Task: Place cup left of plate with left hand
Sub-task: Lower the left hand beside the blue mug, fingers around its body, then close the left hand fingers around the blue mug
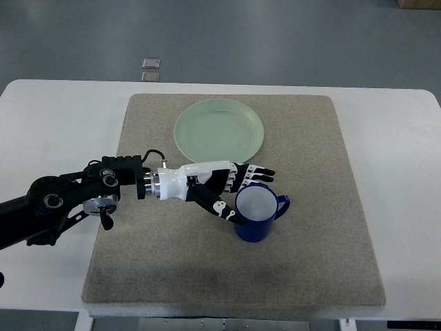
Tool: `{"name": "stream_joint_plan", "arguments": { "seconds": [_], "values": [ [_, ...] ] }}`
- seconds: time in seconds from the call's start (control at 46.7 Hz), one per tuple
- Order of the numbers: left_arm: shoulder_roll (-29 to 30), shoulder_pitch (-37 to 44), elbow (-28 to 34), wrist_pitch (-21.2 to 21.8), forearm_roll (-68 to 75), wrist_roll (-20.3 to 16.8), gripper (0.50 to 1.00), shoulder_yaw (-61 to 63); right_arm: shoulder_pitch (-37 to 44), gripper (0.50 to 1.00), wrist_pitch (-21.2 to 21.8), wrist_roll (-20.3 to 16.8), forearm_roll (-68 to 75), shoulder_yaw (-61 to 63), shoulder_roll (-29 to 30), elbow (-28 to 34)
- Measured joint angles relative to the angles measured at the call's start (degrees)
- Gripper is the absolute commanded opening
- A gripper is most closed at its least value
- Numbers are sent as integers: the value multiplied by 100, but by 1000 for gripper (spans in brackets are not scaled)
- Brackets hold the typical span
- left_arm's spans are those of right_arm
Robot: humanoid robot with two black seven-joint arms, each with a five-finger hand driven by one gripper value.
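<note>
We see our left hand (pixel 231 187) reaching flat across the mat (pixel 138 262), fingers spread against the blue cup (pixel 258 215), not yet gripping it.

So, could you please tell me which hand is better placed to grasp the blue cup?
The left hand: its arm enters from the left edge, and its fingers are spread around the blue cup on the mat, just below the green plate. No right arm is visible.

We see our left arm (pixel 62 203) reaching in from the left, its left hand (pixel 231 186) extended rightward, fingers spread, thumb angled nearer.
</note>
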Motion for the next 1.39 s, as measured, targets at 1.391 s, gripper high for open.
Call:
{"name": "stream_joint_plan", "arguments": {
  "seconds": [1.391],
  "values": [
    [-390, 27, 28, 54, 100, 114, 836, 91, 2, 932, 0, -1, 0, 0, 0, 0]
  ]
}}
